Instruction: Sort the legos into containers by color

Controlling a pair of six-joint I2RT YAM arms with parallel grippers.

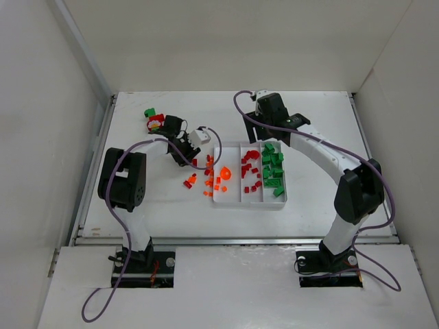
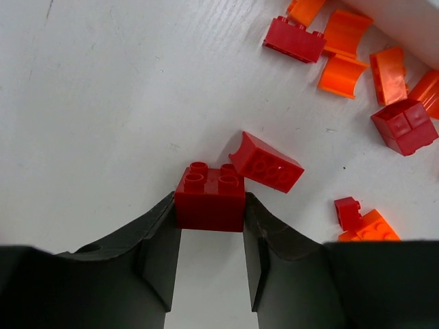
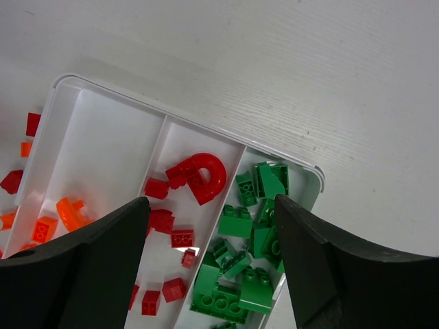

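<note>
In the left wrist view my left gripper [image 2: 210, 205] is shut on a red two-by-two lego [image 2: 209, 195] that rests on the white table, one finger pressed against each side. A red slope lego [image 2: 267, 162] lies touching its far corner. From above, the left gripper [image 1: 184, 152] sits just left of the white tray [image 1: 250, 201]. The tray's three containers hold orange legos [image 1: 224, 175], red legos [image 3: 199, 178] and green legos [image 3: 250, 236]. My right gripper [image 3: 211, 202] hangs open above the tray's far end, holding nothing.
Loose orange and red legos [image 1: 206, 179] lie scattered on the table left of the tray, several of them close to the left gripper [image 2: 357, 51]. A small cluster of green and red legos [image 1: 154, 120] sits at the far left. White walls enclose the table.
</note>
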